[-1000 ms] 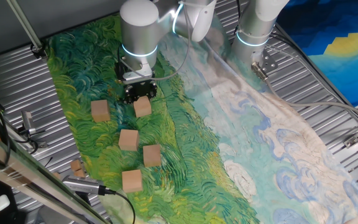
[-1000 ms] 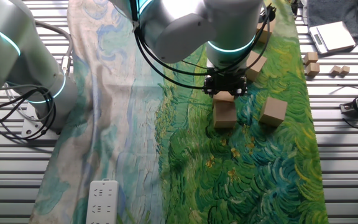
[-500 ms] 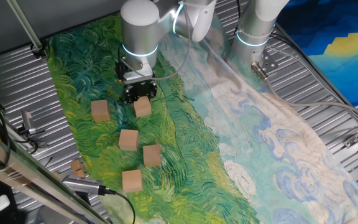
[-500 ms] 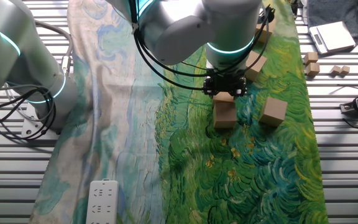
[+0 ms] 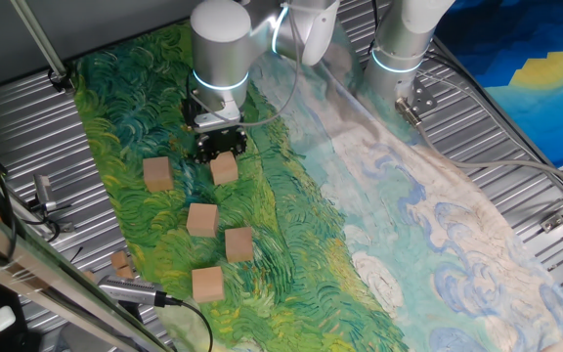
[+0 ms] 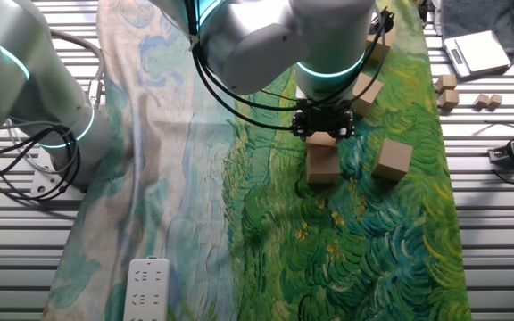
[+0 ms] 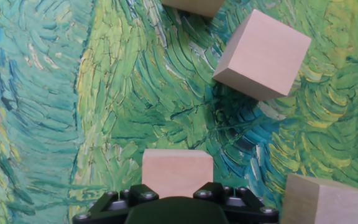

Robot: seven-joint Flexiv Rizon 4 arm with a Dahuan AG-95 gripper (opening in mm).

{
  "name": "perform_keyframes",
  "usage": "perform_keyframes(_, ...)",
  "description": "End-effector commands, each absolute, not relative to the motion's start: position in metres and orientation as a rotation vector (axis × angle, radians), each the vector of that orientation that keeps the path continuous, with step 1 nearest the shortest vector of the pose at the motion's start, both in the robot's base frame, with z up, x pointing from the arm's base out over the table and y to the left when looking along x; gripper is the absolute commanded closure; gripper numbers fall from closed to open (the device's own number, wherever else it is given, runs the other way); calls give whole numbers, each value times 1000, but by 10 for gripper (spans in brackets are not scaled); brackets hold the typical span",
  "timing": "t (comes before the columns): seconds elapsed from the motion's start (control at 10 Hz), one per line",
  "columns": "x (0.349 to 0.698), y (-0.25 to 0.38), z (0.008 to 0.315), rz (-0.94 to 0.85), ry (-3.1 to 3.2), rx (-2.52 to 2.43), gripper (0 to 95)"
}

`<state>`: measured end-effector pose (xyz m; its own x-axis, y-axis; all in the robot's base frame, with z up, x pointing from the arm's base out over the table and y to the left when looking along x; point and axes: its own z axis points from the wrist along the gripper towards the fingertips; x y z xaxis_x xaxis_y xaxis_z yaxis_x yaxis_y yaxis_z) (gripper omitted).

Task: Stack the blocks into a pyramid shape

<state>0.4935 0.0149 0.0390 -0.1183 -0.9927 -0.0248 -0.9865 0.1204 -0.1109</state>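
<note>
My gripper (image 5: 219, 149) (image 6: 323, 132) (image 7: 177, 188) is down over one block (image 5: 225, 172) (image 6: 322, 166) (image 7: 177, 169) that rests on the green painted cloth (image 5: 291, 225). Its black fingers stand on either side of the block's top and look shut on it. A second block (image 5: 158, 174) (image 6: 391, 158) (image 7: 325, 200) lies close beside it. Three other blocks (image 5: 201, 219) (image 5: 238, 243) (image 5: 207, 285) lie singly toward the cloth's near end. In the hand view one of them (image 7: 263, 55) sits ahead and to the right. No block stands on another.
A small tan scrap (image 5: 120, 263) lies on the metal grating beside the cloth, and more scraps (image 6: 445, 89) lie near a grey device (image 6: 476, 53). A second arm's base (image 5: 400, 49) (image 6: 25, 80) stands at the cloth's far side. A white power strip (image 6: 148, 290) lies there too.
</note>
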Motion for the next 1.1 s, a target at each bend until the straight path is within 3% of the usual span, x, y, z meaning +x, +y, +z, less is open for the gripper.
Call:
perform_keyframes(0.1,494,15,39,-103,2273,-2028,760)
perform_keyframes(0.2,494,15,39,-101,2268,-2031,570)
perform_keyframes(0.4,494,14,40,-92,2253,-2039,570)
perform_keyframes(0.6,494,13,40,-94,2235,-2051,950)
perform_keyframes(0.7,494,13,40,-96,2223,-2064,950)
perform_keyframes(0.8,494,12,39,-96,2210,-2075,760)
perform_keyframes(1.1,494,11,39,-101,2176,-2104,760)
